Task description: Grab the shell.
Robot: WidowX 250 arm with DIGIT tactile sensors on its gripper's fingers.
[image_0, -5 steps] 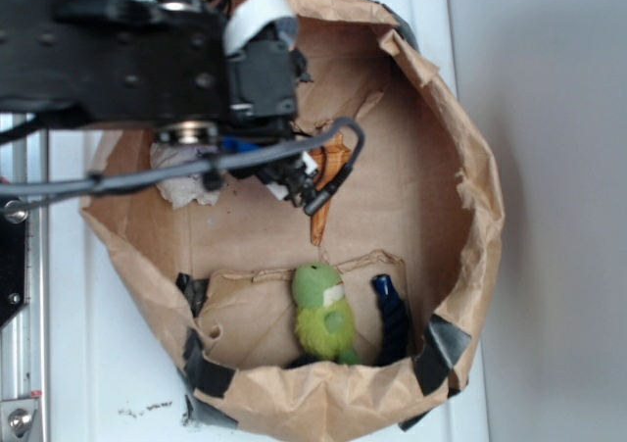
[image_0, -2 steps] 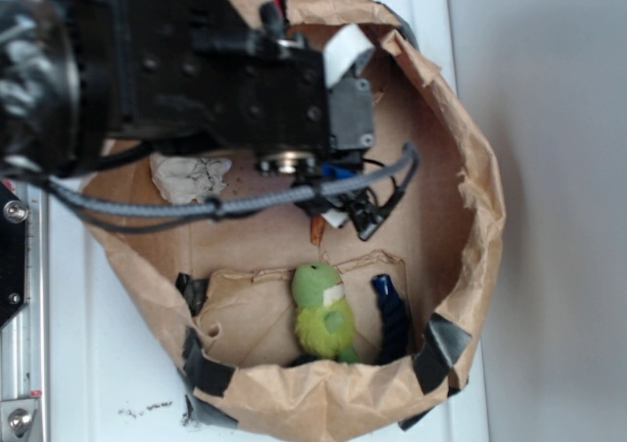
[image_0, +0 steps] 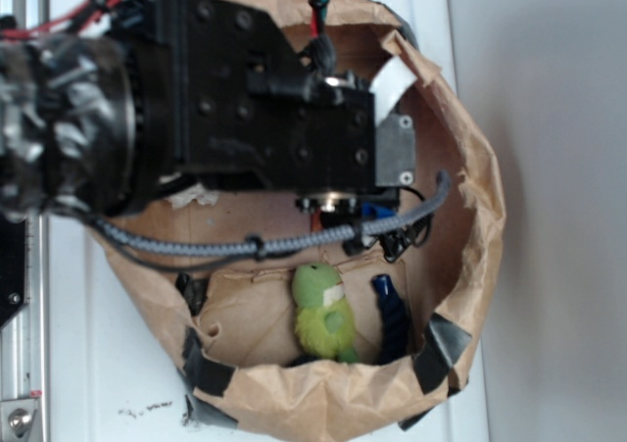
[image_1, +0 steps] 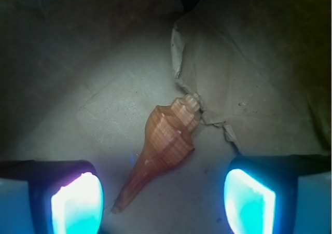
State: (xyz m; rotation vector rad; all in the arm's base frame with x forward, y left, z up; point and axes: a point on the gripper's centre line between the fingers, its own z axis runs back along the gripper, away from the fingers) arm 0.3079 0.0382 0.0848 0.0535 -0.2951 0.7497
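Observation:
In the wrist view, the orange-tan spiral shell [image_1: 165, 143] lies on the brown paper floor. Its ribbed wide end points up-right and its long tip points down-left. My gripper [image_1: 163, 205] hangs open above it, with the glowing left finger [image_1: 78, 203] close to the tip and the right finger [image_1: 249, 200] well clear of it. Nothing is between the pads. In the exterior view the black arm covers the shell, and only the gripper's fingers [image_0: 397, 244] peek out below the wrist.
A brown paper bag wall [image_0: 480, 197] rings the area, patched with black tape [image_0: 441, 349]. A fuzzy green plush [image_0: 323, 315] and a dark blue object [image_0: 390, 315] lie at the near side. A crumpled white paper ball [image_0: 191, 197] peeks out at the left. A torn paper flap [image_1: 233, 63] lies beside the shell.
The arm has swung to the right and toward the near side of the bag, so it now covers the shell in the exterior view. The plush and the blue object have not moved.

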